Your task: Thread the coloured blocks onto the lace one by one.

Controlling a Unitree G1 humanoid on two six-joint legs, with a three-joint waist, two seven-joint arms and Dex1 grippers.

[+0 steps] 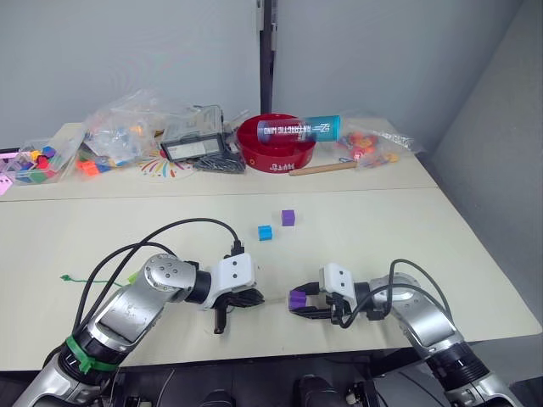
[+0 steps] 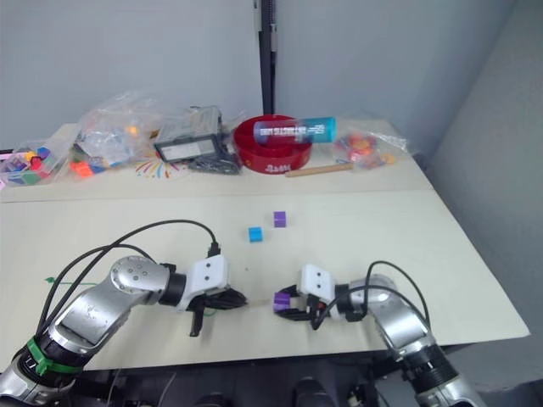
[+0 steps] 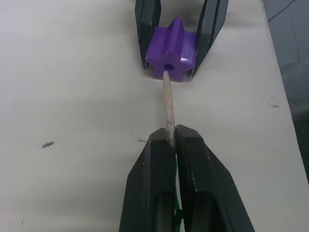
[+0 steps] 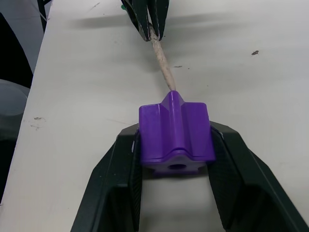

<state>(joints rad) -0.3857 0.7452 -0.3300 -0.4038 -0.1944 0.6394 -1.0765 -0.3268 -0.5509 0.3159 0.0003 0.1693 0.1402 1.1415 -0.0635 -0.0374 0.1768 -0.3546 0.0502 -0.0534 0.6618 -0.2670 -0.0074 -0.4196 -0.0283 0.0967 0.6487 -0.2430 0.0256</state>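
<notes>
We see the left gripper (image 3: 171, 140) in the lower centre of the left wrist view, its 2 black fingers pinched tight on the pale stiff tip (image 3: 168, 106) of the lace, with a sliver of green string showing between the fingers at the bottom edge. The tip runs straight up the frame to the hole of a purple block (image 3: 171, 49), and its end sits at or just inside that hole. The right gripper (image 4: 176, 159) clamps this block from both sides, its fingers pressed against the block's flanks; in the right wrist view the block fills the lower centre and the tip meets its far face. In the left eye view the 2 grippers face each other near the bottom centre of the frame, low over the cream table (image 1: 382, 229), with the held block just left of the right gripper. Further up, near the middle of the frame, a sky blue block (image 1: 265, 232) and a second purple block (image 1: 288, 218) lie close together on the table but apart. The green string of the lace (image 1: 85, 280) trails toward the lower left. Along the top sit clear bags of bright pieces (image 1: 119, 136) and a red bowl (image 1: 276, 144).
</notes>
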